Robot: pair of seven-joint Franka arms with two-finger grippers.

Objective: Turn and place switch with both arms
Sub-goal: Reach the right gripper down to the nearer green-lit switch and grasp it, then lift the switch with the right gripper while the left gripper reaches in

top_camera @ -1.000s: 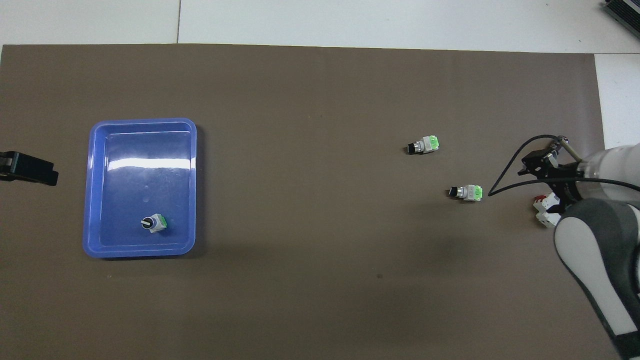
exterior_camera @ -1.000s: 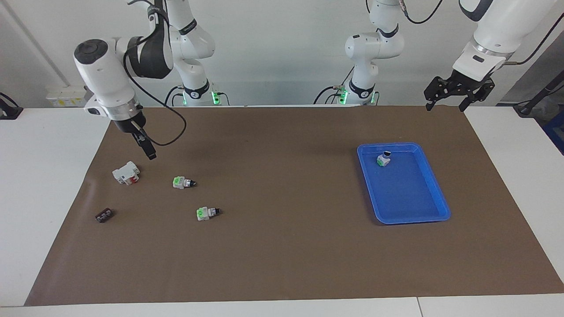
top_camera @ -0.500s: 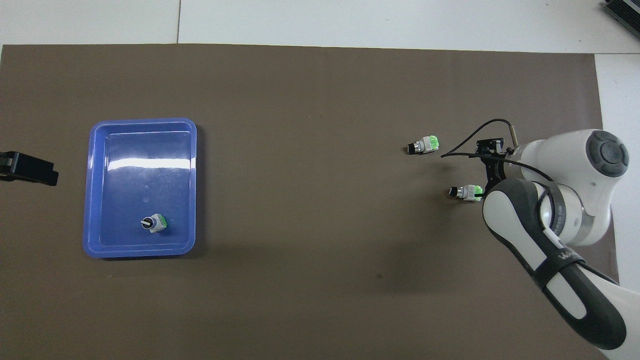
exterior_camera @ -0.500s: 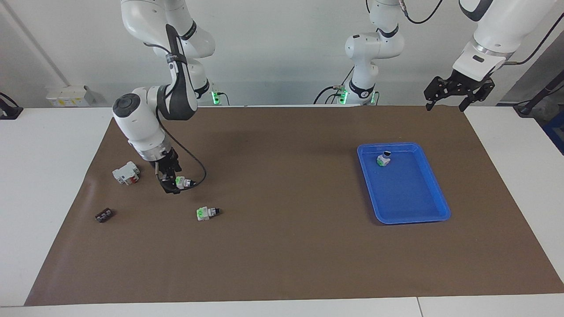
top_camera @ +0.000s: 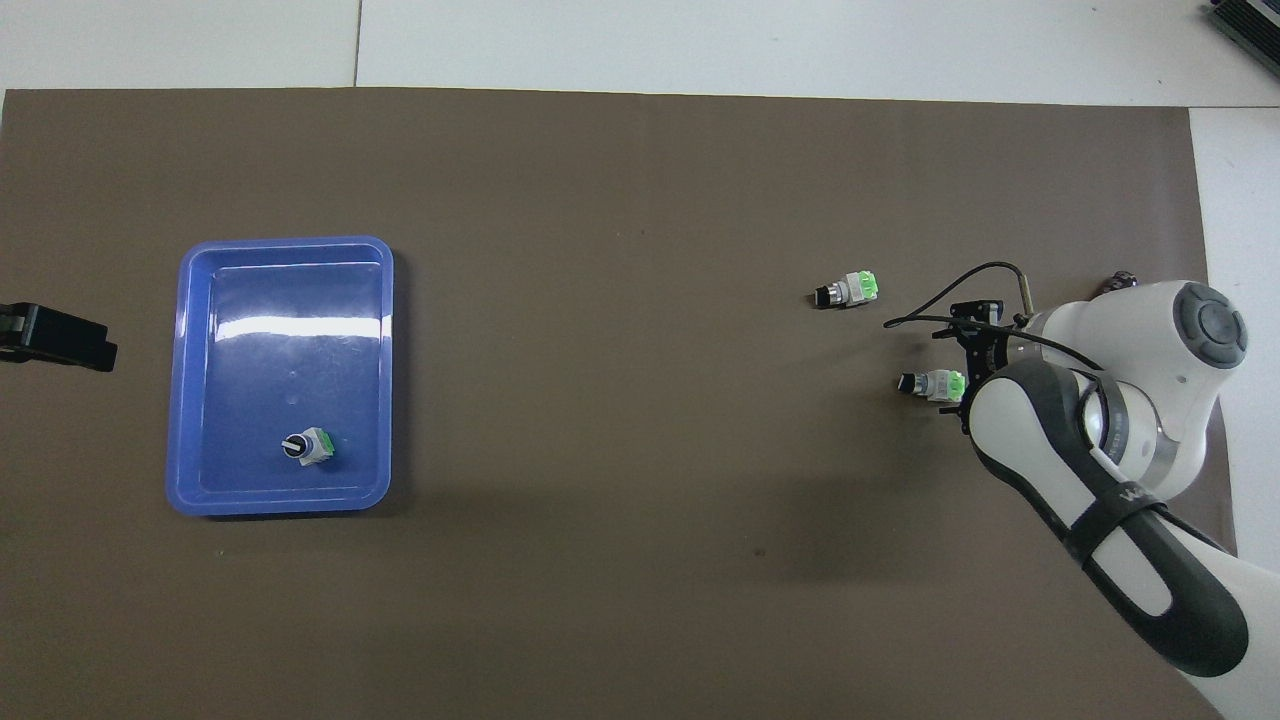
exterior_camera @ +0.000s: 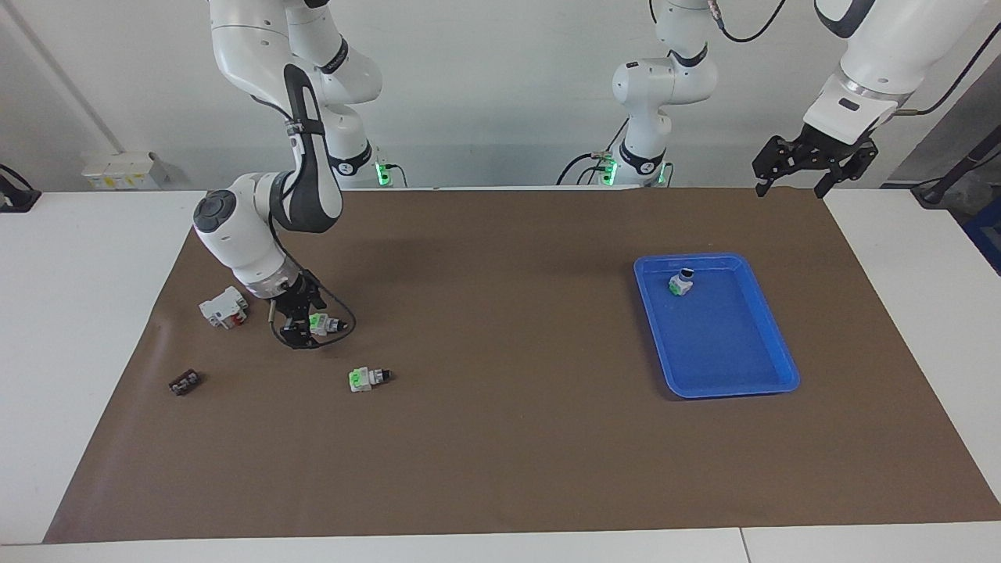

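Note:
Two green-and-white switches lie on their sides on the brown mat toward the right arm's end. My right gripper [exterior_camera: 303,322] [top_camera: 966,380] is down at the switch [exterior_camera: 327,323] [top_camera: 932,384] nearer to the robots, open, one finger on each side of its green end. The second switch [exterior_camera: 367,378] [top_camera: 848,290] lies free a little farther out. A third switch [exterior_camera: 681,283] [top_camera: 308,446] stands knob-up in the blue tray [exterior_camera: 783,381] [top_camera: 184,380]. My left gripper [exterior_camera: 791,184] [top_camera: 58,338] waits open, raised over the mat's edge at the left arm's end.
A white-and-red block [exterior_camera: 224,306] sits beside the right gripper, nearer the mat's edge; the right arm hides it from above. A small dark brown piece [exterior_camera: 184,382] [top_camera: 1120,281] lies farther out. The rest of the tray holds nothing.
My right arm swung from above the white-and-red block over to the nearer switch and lowered its open gripper around the green end. The left arm and the switches stayed put.

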